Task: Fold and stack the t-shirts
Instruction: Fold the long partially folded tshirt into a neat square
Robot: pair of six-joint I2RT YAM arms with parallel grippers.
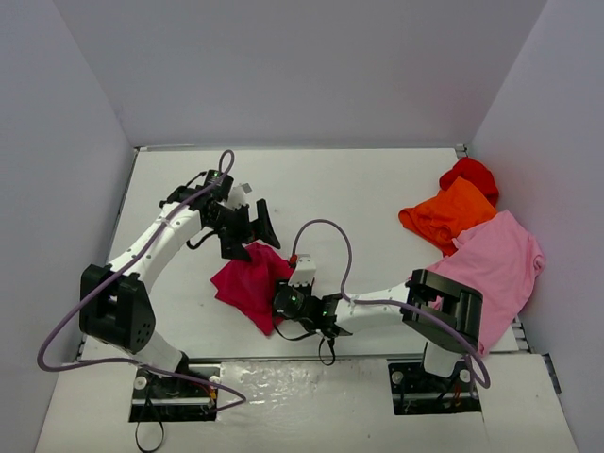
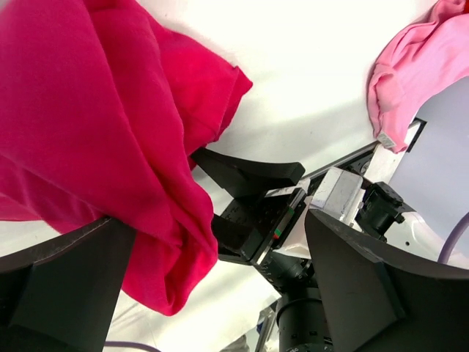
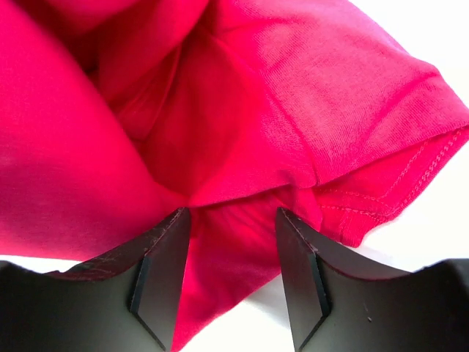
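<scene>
The top view is showing the crimson-magenta t-shirt (image 1: 247,288) lying crumpled on the desk (image 1: 377,189) toward 7 o'clock, with the light pink t-shirt (image 1: 495,264), orange t-shirt (image 1: 448,215) and red t-shirt (image 1: 470,175) heaping at 3 o'clock. The left jaws are gaping wide, released, at its 12 o'clock edge. The right wrist view is showing the right jaws standing parted, released, with folds bunching at their tips.
</scene>
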